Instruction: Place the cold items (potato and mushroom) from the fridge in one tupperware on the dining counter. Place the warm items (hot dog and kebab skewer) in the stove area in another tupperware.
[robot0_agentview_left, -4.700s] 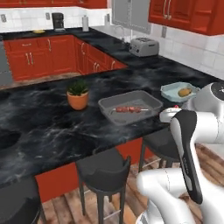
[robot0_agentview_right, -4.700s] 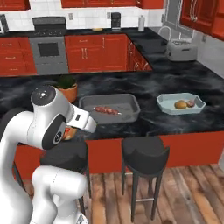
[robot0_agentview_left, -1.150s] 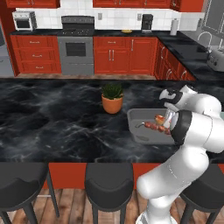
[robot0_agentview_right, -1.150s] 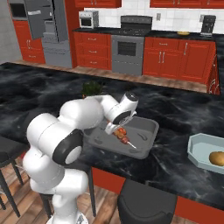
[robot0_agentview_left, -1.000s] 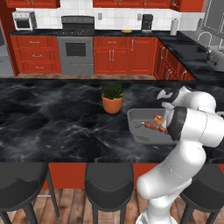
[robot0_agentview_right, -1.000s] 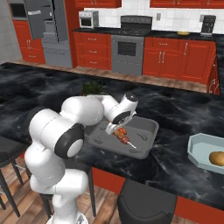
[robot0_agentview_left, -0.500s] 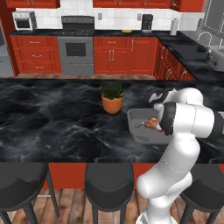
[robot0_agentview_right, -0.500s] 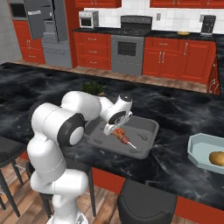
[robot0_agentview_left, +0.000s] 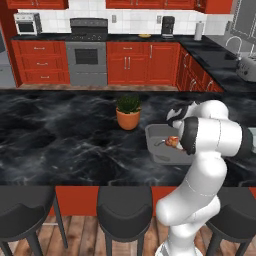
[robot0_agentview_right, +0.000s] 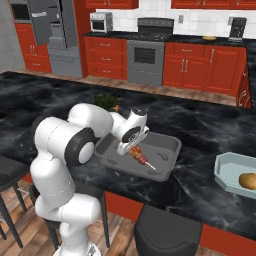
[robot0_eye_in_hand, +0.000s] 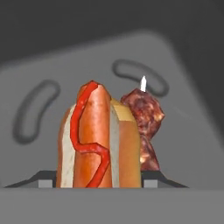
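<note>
Gripper (robot0_agentview_right: 134, 148) has come down over the grey tub (robot0_agentview_right: 167, 159), jaws clamped on the hot dog (robot0_eye_in_hand: 96, 140) beside the kebab (robot0_agentview_right: 144, 160); release looks imminent.

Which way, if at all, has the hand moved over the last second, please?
Yes: the hand, gripping the hot dog, shifted slightly toward the potted plant, staying above the tupperware.

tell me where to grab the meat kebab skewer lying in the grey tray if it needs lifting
Grip the meat kebab skewer across its chunky middle, coming from above. It lies flat in the grey tray, so its sides are exposed. The bare stick ends look too thin. The ketchup-striped hot dog in the gripper sits close beside it.
</note>
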